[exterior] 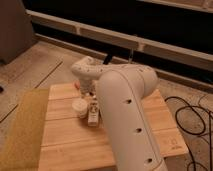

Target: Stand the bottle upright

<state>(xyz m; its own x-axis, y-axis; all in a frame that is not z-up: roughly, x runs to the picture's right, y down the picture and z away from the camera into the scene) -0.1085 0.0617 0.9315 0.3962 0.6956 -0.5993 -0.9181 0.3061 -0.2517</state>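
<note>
The bottle (pixel 93 113) is slim and cream-white with a dark-printed label. It lies on its side on the wooden table (pixel 65 137), its length running away from the camera. A short round white cup (pixel 80 107) stands just left of it, close or touching. My gripper (pixel 90 98) reaches down from the white arm (pixel 125 105) to the bottle's far end and is mostly hidden by the wrist. I cannot tell whether it touches the bottle. The dark blue bowl is out of view.
A small orange thing (pixel 77 85) peeks out behind the wrist at the table's far edge. A yellowish mat (pixel 20 130) lies along the table's left side. Black cables (pixel 192 120) lie on the floor at right. A dark wall with rails runs behind.
</note>
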